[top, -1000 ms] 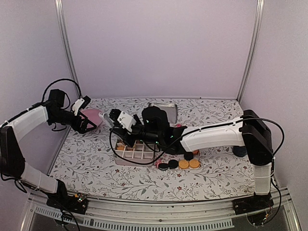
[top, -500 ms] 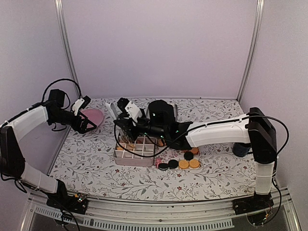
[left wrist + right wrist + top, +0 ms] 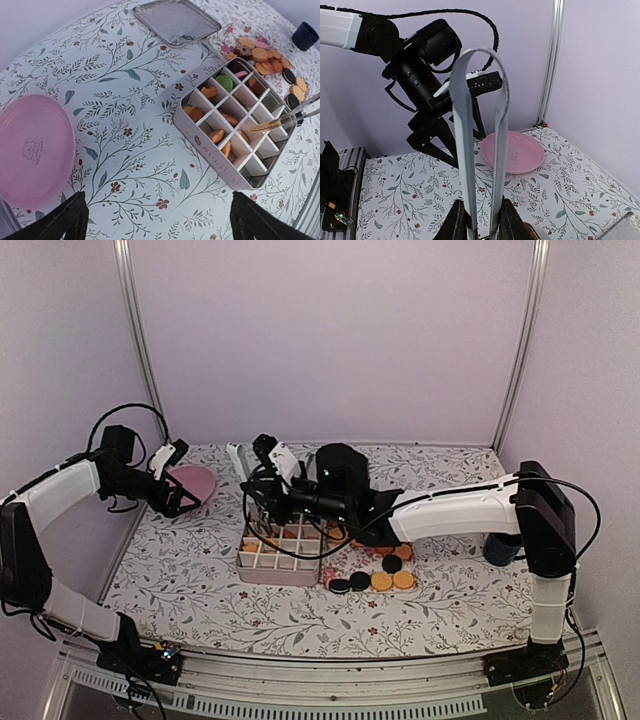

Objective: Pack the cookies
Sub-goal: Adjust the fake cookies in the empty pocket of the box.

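Metal tongs [image 3: 461, 150] holding a golden cookie [image 3: 263, 126] are clamped by right jaws; left jaws gape empty.

A pink plate [image 3: 32, 150] lies on the floral tablecloth [image 3: 125, 165], well apart from a metal tray [image 3: 177, 21] and dark cup [image 3: 305, 35].

tongs [image 3: 465, 150]: tips cut off at bottom edge | cookies [image 3: 381, 581]: pile partly behind right arm [image 3: 450, 516]

text: none legible | pink plate [image 3: 45, 120]: bear mark, lettering too small
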Robot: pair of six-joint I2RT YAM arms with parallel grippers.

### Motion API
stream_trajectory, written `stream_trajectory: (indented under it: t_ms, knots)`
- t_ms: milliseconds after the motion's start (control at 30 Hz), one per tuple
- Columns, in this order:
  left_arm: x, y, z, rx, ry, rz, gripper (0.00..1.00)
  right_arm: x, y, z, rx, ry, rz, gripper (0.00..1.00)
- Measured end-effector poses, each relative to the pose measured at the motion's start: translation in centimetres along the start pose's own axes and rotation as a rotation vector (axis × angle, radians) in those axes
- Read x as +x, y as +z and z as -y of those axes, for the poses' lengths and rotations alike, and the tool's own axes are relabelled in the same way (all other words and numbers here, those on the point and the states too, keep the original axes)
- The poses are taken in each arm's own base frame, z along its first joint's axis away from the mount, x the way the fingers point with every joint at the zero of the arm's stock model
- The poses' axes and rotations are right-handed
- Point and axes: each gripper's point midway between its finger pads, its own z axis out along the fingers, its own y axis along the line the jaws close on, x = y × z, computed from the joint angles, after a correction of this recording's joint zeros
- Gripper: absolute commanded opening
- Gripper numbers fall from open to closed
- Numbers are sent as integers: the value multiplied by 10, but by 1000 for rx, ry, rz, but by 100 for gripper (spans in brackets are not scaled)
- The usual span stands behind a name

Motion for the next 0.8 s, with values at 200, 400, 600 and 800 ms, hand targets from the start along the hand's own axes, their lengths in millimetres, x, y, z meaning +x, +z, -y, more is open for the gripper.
stream_trajectory:
  t_ms: [200,400,600,800]
  knots:
    - [0,0,0,-1,2,2,99,-1,-1,13,40,45,9,0]
    - [-1,0,0,-1,2,2,99,6,-2,18,69,83,0,0]
    - [-1,0,0,-1,2,2,99,7,-2,20,81,125,4,0]
    - [-1,-1,0,-2,4,3,99,9,0,23,98,142,10,0]
